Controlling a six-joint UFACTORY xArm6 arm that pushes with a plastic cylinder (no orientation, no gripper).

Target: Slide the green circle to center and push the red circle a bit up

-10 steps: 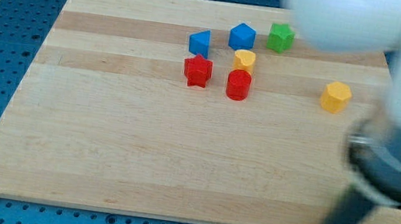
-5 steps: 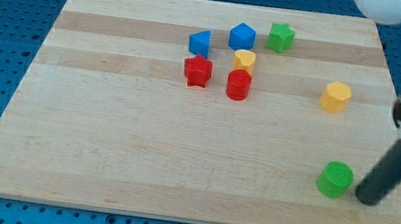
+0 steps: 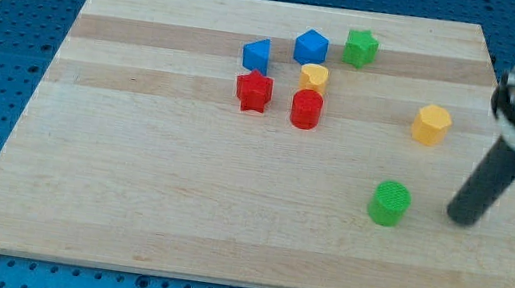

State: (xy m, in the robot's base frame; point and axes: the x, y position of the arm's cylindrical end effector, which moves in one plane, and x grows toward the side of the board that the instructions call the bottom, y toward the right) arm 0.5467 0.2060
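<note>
The green circle (image 3: 390, 203) lies on the wooden board (image 3: 181, 184) at the lower right of the middle. My tip (image 3: 462, 219) rests on the board to its right, a clear gap apart. The red circle (image 3: 306, 109) stands in the cluster near the view's top, just below a small yellow block (image 3: 314, 76) and right of the red star (image 3: 254, 92).
A blue block (image 3: 257, 55), a blue hexagon block (image 3: 311, 47) and a green star (image 3: 360, 47) sit at the top of the cluster. A yellow hexagon block (image 3: 431, 124) stands alone at the right, above my tip. The board's right edge is close to the rod.
The green circle has slid left and a little up, from near the lower right toward the middle. My tip has moved up and slightly left and now stands apart from it.
</note>
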